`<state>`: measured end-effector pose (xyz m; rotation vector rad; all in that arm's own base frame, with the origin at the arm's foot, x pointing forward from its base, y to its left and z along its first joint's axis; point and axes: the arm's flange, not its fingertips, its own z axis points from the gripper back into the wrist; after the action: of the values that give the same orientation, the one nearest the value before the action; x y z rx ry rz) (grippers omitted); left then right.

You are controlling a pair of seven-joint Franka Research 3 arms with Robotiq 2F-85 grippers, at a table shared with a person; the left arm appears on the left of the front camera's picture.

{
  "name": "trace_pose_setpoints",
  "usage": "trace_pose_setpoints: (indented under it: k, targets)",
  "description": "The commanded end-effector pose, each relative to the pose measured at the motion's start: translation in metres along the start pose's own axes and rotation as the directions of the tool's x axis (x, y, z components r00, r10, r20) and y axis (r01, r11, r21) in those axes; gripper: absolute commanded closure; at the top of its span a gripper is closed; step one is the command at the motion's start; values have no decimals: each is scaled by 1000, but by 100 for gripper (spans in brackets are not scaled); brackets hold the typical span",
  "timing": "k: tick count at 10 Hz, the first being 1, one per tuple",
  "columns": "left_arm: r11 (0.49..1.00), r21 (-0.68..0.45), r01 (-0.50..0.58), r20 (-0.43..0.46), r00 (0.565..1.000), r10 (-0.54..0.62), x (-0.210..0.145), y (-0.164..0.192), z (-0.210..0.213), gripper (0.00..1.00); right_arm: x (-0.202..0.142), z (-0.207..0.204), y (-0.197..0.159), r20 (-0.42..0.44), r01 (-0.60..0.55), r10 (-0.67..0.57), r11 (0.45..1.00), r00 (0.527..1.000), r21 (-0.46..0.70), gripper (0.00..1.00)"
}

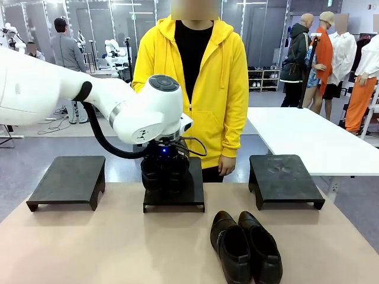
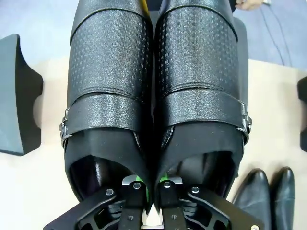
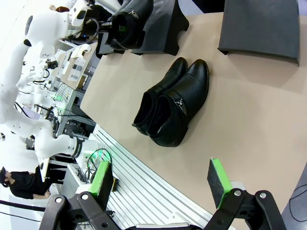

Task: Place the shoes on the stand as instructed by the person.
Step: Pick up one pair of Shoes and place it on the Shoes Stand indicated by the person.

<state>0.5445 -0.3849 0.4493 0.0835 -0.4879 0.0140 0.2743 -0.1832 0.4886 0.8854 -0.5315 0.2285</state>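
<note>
The first pair of shoes (image 2: pixel 110 72) stands side by side at the middle stand (image 1: pixel 174 199), toes toward the person (image 1: pixel 192 77); I cannot tell whether the soles rest on it. My left gripper (image 2: pixel 152 189) is clamped narrow on the two adjoining inner walls, one finger inside each shoe. The second pair of shoes (image 1: pixel 246 245) lies on the table (image 1: pixel 106 248), nearer my side, between the middle stand and the right stand (image 1: pixel 284 177). My right gripper (image 3: pixel 160 177) hangs wide open and empty.
</note>
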Motion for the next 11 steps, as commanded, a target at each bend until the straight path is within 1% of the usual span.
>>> trace_pose_setpoints:
  k: [1, 4, 8, 11]
  targets:
    - [1000, -14, -20, 71, 997, 21, 7, -10, -8, 93, 0, 0, 0, 11, -14, 14, 1000, 1000, 13, 0]
    - [1000, -19, -23, 84, 996, 24, 7, -13, -21, 93, 0, 0, 0, 11, -14, 14, 1000, 1000, 13, 0]
    - [999, -34, 12, 99, 995, -8, 2, -20, -34, 93, 0, 0, 0, 11, -14, 14, 1000, 1000, 13, 0]
    - [999, -39, -2, 101, 995, 6, 2, -19, -41, 93, 0, 0, 0, 11, -14, 14, 1000, 1000, 13, 0]
